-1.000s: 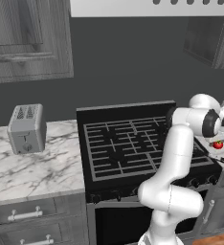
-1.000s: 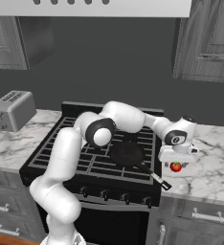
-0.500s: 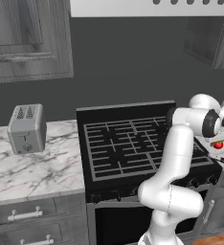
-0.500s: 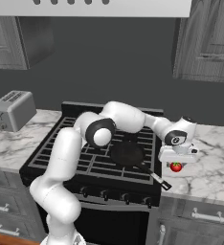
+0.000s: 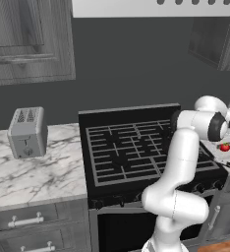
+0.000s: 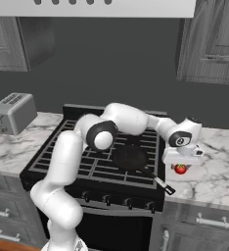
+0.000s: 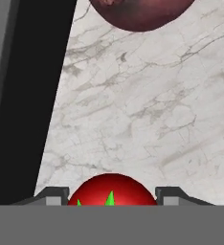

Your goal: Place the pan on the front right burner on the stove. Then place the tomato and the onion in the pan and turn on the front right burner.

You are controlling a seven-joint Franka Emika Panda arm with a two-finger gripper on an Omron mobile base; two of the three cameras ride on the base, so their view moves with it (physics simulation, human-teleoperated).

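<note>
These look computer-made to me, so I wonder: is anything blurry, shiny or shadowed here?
Hand view: sharp, the tomato flat red, without glare, the onion cut off by the frame's top edge. Right base view: even light, a faint shadow beneath the pan. Left base view: crisp, no blur.

Black pan (image 6: 129, 158) on stove (image 6: 87, 162); tomato (image 7: 112, 190) in gripper, onion (image 7: 140, 13) on counter.
</note>
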